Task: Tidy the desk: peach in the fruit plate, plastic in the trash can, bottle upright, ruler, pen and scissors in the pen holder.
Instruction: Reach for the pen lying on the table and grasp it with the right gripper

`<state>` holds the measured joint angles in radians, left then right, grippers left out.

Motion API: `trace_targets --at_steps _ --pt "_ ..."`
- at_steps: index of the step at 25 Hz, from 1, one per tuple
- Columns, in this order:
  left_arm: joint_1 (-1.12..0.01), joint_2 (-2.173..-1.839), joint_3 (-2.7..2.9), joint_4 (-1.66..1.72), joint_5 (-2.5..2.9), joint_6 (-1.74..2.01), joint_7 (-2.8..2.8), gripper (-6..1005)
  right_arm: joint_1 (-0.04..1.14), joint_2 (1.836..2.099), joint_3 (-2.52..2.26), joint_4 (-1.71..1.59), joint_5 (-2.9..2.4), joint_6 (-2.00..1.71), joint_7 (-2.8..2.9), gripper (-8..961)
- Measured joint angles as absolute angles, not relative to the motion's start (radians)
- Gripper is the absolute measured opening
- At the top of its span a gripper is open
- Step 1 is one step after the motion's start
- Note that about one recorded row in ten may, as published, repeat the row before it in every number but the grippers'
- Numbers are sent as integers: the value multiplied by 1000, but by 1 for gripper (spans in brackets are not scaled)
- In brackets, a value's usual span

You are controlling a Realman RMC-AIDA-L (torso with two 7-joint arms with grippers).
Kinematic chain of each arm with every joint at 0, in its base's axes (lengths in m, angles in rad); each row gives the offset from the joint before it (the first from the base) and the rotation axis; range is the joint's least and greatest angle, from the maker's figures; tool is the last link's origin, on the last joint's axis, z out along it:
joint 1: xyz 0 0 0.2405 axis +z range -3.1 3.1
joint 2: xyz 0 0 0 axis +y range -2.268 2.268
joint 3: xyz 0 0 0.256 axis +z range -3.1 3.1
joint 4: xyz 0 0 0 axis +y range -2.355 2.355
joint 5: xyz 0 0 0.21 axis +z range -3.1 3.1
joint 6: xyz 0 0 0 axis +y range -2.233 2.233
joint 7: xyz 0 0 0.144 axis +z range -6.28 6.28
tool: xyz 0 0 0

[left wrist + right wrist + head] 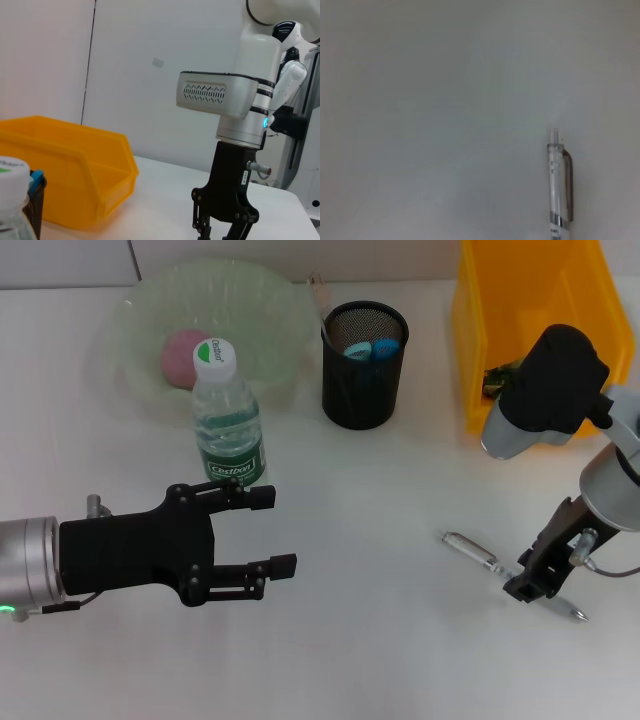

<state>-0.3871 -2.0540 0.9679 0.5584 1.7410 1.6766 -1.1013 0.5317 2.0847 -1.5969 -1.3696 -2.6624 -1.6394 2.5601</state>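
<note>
Pen [500, 567] lies flat on the white counter [380, 660] at my near right, its clear barrel running diagonally under my right end effector [535, 585], which stands on it; whether those fingers have closed I cannot tell. My left end effector [270, 532] hovers open at near left, just in front of the upright bottle [226, 420]. Farther back, the mesh pen holder [364, 365] stands mid-counter, the peach [183, 358] sits in the fruit plate [260, 310], and the yellow trash can [500, 330] occupies the far right.
</note>
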Motion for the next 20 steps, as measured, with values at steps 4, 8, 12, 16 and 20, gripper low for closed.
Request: trace_targets --at_steps 4,8,12,16,20 --pt "-387 -2054 968 558 1741 1677 -1101 809 534 2085 -1614 -1360 -2665 -1628 2558 355" --pt "-386 -2054 968 558 1741 1675 -1101 809 534 2085 -1619 -1359 -2666 -1625 2556 352" --pt "-385 -2054 968 558 1741 1674 -1101 809 533 2085 -1620 -1358 -2670 -1623 2553 349" --pt "-385 -2055 967 558 1741 1671 -1100 809 532 2085 -1621 -1358 -2674 -1619 2552 284" --pt "-384 -2055 967 558 1741 1668 -1100 809 529 2085 -1621 -1358 -2675 -1615 2552 251"
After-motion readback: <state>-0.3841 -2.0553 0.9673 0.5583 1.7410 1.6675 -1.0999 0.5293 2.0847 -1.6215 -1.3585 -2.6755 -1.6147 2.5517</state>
